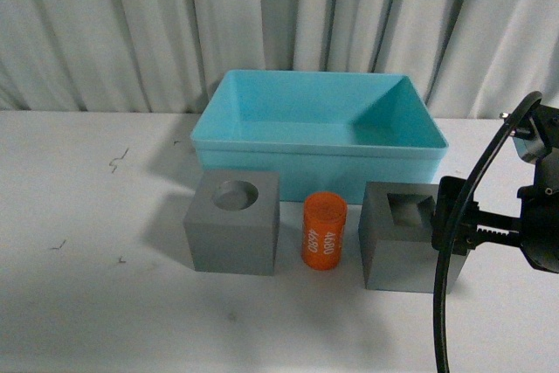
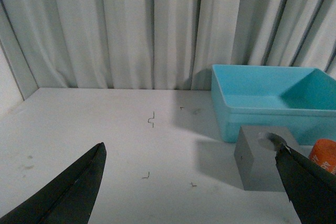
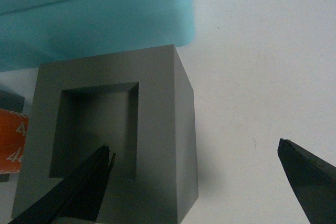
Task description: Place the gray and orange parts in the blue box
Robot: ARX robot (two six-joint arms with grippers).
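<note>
The right fingers [image 3: 79,192] are spread wide and hold nothing. One tip hangs over the near edge of the square recess in the gray cube [image 3: 157,77]. The other stands well out over bare table [image 3: 262,51], past the cube's outer side face. The cube therefore sits off-centre in the gap, closer to the first finger.

The step in hand looks like the pick of this cube. To do it well, either shift the fingers across until both outer faces lie between them, or drop one tip into the recess and pinch the wall. Either way the fingers should go down squarely and close evenly, since a matte block gripped off-centre is likely to twist.

Just beyond the cube from these fingers is the blue box [image 1: 319,159], open-topped with nothing visible inside, so the carry should be short: lift clear of the rim, then lower in. On the cube's far side stands the orange cylinder [image 1: 324,231], upright and near. Past it is the cube with the round recess [image 1: 232,224].

The left fingers [image 2: 68,192] are also wide apart and empty, with that round-recess cube ahead and to the right of them.
</note>
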